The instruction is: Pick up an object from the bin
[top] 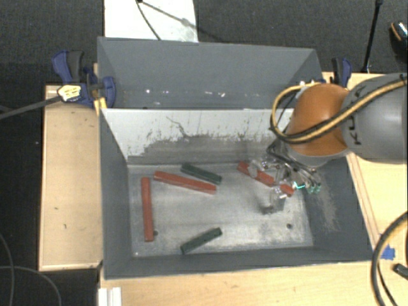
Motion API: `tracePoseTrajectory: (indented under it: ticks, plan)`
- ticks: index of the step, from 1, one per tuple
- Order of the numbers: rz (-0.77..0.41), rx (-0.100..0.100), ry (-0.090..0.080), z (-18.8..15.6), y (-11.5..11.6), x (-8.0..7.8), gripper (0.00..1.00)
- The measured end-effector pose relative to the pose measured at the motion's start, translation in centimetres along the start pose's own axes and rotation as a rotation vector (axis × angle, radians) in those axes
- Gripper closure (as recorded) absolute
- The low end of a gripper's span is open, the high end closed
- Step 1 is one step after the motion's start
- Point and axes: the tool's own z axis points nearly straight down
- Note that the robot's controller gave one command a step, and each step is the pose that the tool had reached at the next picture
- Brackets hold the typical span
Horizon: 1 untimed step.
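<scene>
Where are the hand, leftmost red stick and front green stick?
hand (278,203): camera view, its tip.
leftmost red stick (147,208): camera view, middle.
front green stick (201,240): camera view, middle.

Red stick (254,172) at 2 o'clock in the bin (118,190) — its right end hidden beneath the gripper (277,203). The arm (382,123) is cut off at 3 o'clock.

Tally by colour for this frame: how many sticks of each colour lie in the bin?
Red sticks: 3 (one along the left side, one long slanted one in the middle, one partly under the gripper at right)
Dark green sticks: 2 (one at the back, one near the front)
Total: 5
</scene>
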Motion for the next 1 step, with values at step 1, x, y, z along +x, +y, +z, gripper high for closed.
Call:
tracePoseTrajectory:
  ticks: [1]
  plan:
    - [0.027,-0.004,-0.006,-7.15,11.58,-3.64,0.0]
